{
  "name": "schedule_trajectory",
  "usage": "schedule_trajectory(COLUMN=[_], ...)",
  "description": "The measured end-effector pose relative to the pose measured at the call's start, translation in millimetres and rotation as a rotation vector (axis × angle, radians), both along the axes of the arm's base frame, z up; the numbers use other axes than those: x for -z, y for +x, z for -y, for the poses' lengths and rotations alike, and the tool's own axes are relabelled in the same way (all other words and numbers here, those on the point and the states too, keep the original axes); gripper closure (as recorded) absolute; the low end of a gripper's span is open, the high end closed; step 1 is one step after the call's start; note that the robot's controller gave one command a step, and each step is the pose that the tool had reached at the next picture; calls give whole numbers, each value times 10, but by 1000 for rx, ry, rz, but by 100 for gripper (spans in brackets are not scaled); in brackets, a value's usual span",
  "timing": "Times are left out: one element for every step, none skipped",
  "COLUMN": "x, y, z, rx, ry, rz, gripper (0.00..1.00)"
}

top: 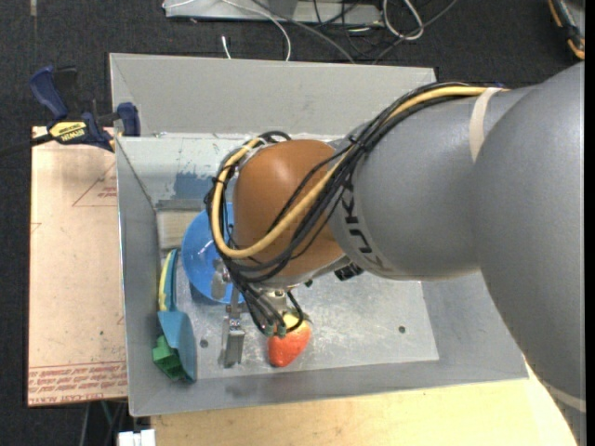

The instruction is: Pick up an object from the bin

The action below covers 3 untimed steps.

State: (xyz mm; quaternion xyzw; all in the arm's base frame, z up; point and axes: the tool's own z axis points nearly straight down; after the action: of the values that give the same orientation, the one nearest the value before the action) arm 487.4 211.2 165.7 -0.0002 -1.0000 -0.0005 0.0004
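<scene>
Smooth grey metal fills the near right, where the arm's (465,184) thick, rounded link comes in from the right and slopes down towards the middle of the bin (372,328). At its end sits a glossy orange cover (279,193), domed like half a ball. Yellow and black cables (400,108) run along the link and loop round the dome's left side.

Below the dome, the tool (253,333) points down at the bin's scuffed grey floor, in the front part and a little left of the middle. Dark cables hang over it, and whether it is open or closed cannot be told. Nothing can be made out in its grip.

A red strawberry-shaped toy (286,349) with a pale yellow-green top lies on the floor just right of the tool's tip, touching or nearly touching it.

Left of the tool lies a shiny blue bowl (197,258), partly under the orange cover. Along the left wall are a thin yellow-green strip (168,282), a teal piece (181,333) with a rounded edge, and a small dark green piece (167,359) in the front left corner. A pale beige block (171,229) lies behind the bowl, against the same wall.
</scene>
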Motion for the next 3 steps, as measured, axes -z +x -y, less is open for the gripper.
schedule_trajectory(x=[980,652,926], y=[906,861,898], z=[-199,-127,-171], rx=[99,197,120], ry=[-13,4,-12], rz=[-8,7,-6], gripper=[0,0,0])
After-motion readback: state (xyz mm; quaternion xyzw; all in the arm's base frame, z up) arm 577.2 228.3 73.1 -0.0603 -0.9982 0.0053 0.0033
